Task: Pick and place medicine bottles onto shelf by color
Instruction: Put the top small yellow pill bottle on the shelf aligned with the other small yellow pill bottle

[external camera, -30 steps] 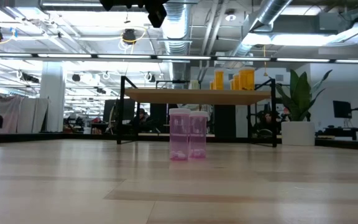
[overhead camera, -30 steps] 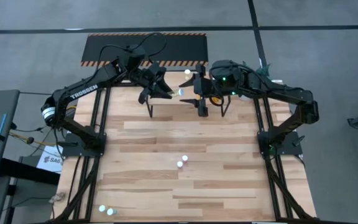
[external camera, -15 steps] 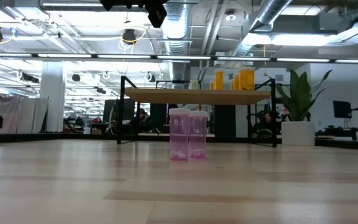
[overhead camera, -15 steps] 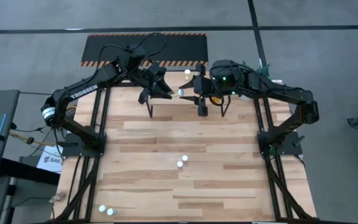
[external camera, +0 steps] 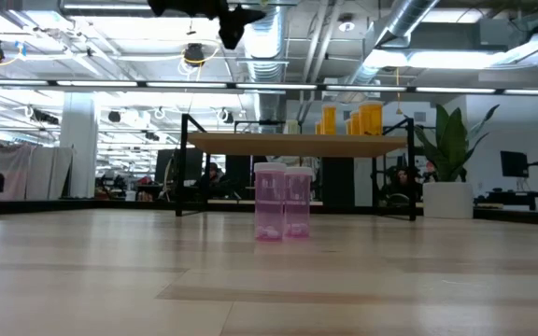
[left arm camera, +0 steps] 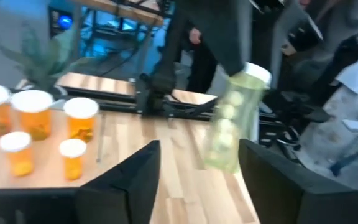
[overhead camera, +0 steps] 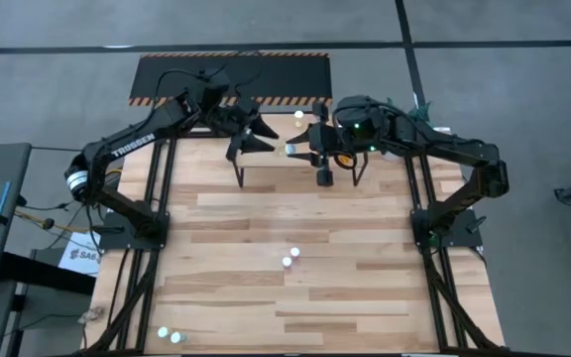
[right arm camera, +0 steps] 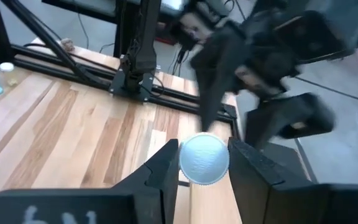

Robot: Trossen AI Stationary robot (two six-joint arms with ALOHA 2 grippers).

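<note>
A: Where is the greenish bottle sitting right now?

B: It is hanging in the air over the shelf, between the two arms; the right gripper is pinching it just under its white cap, one finger on each side; the left gripper is standing just beside it with fingers opening to let go and the bottle still between them.

A: So the right arm is carrying it alone?

B: That is how I am reading it; the bottle is tilting, so the grip looks worth settling before any travel.

A: And where is it going?

B: The orange bottles are crowding one end of the shelf top; I would be aiming for bare wood well apart from them, so the colours are staying separate.

A: What needs care?

B: Lowering it upright, base flat, and opening the fingers only once it is resting; the left arm should be backing clear. The pink bottles are waiting on the wooden tabletop.
</note>
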